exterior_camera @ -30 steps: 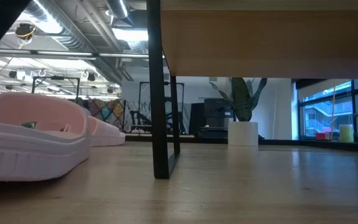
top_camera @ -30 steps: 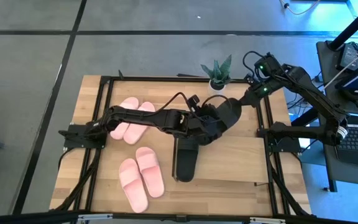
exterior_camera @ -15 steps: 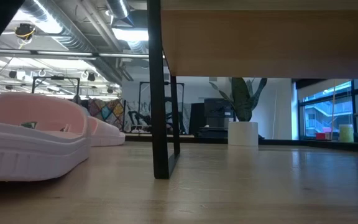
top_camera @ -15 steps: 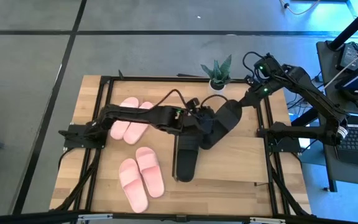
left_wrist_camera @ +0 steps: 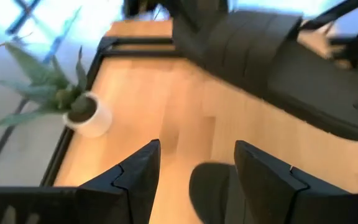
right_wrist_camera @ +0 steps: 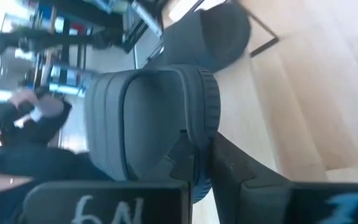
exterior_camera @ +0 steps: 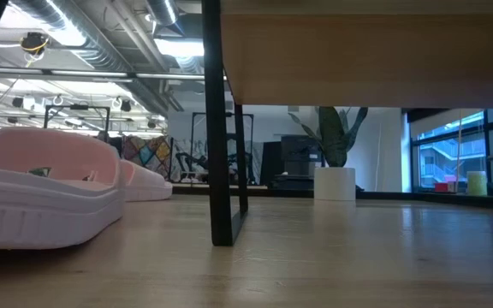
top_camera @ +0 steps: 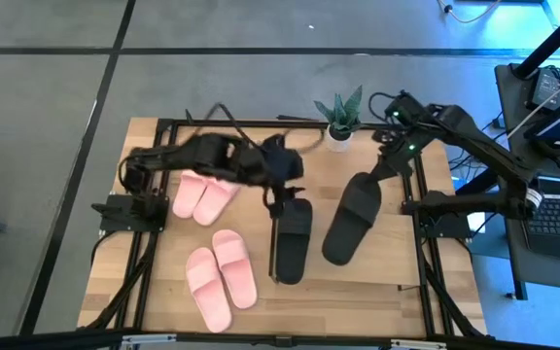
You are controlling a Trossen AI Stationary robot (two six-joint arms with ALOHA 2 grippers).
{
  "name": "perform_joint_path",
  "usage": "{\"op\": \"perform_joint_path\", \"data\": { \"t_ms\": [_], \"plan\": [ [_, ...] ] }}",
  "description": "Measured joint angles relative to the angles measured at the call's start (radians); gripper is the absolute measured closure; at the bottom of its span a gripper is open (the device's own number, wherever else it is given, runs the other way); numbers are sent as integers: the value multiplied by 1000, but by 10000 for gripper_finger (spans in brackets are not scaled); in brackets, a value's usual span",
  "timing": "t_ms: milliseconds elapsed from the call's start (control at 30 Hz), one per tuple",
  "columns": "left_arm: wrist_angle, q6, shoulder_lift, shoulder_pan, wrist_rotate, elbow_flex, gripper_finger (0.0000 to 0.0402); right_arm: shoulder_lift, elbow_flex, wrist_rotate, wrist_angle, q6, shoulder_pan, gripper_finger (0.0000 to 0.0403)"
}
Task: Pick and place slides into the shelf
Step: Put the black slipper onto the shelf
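My right gripper point(top_camera: 378, 169) is shut on one black slide point(top_camera: 350, 222), which hangs over the shelf point(top_camera: 389, 259). A second black slide point(top_camera: 292, 239) lies flat on its sole at the shelf's left end. My left gripper point(top_camera: 282, 197) hovers open above that slide's far end, touching nothing; its fingers point(left_wrist_camera: 135, 180) are spread. One pink pair point(top_camera: 205, 190) lies at the far left of the table, another pink pair point(top_camera: 222, 278) near the front. The low view shows the shelf's board point(exterior_camera: 358, 51) from below. My right gripper pinches the black slide's side edge by the strap point(right_wrist_camera: 194, 140) between its two fingers, at the slide's far end. The fingers slant down from the table's far right. The slide hangs slanting below them, its free end point(top_camera: 334, 255) toward the near edge; whether that end touches the board I cannot tell.
A small potted plant point(top_camera: 339, 119) stands at the table's far edge, between the two arms. The shelf's dark leg point(exterior_camera: 221, 171) stands on the tabletop, with a pink slide point(exterior_camera: 45, 192) to its left in the low view. Black frame rails run along the table's sides.
My left gripper has let go of the black slide it shared with the right gripper, then pulled back up and toward the table's left. That slide has swung its free end toward the near edge and now hangs from my right gripper alone.
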Motion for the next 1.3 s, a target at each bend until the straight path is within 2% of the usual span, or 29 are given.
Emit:
{"op": "perform_joint_path", "data": {
  "t_ms": [233,500,633,767,967,1100,1200,1300],
  "plan": [
    [-5,91,-13,108,221,-2,204,103,0,4,39,-96,102,370],
    [45,194,-37,222,470,-122,205,205,0,3,77,-129,188,370],
    [205,216,-120,275,582,-311,206,250,0,4,119,-115,226,370],
    [415,198,-258,315,641,-559,207,281,0,5,150,-99,249,371],
    [758,140,-458,338,640,-939,207,312,0,12,201,-65,262,371],
    [991,69,-555,345,629,-1147,208,332,0,14,240,-39,271,371],
    [1086,22,-596,344,629,-1251,208,351,0,14,240,-41,277,371],
    [1117,-18,-610,344,629,-1304,208,371,0,14,245,-41,286,371]
  ]
}}
